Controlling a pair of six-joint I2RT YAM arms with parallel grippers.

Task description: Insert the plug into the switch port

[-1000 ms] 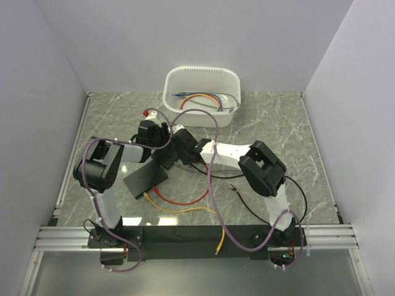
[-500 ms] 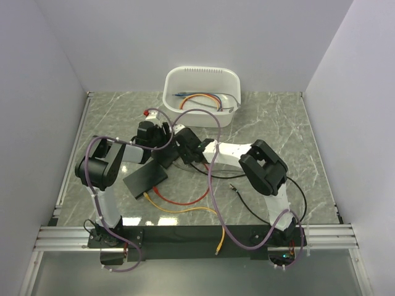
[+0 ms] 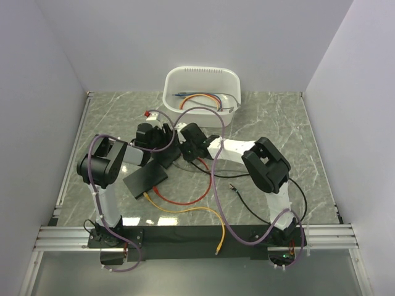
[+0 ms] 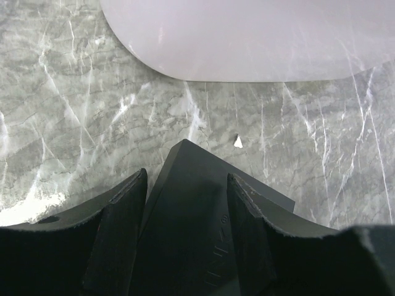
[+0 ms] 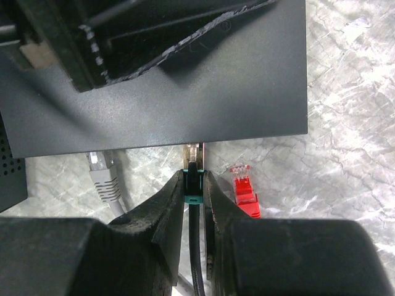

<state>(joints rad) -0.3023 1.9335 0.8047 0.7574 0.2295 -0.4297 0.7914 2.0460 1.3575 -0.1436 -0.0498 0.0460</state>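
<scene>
Left tool: fingers part open around one corner of the black network switch, not gripping it, at mid-table.
Right tool: narrow, clamped on the black cable's plug at its teal collar.
Plug: tip touches the switch's port edge; seating cannot be told.
Grey plug in a switch port, red plug loose on the table, one on each side.
</scene>
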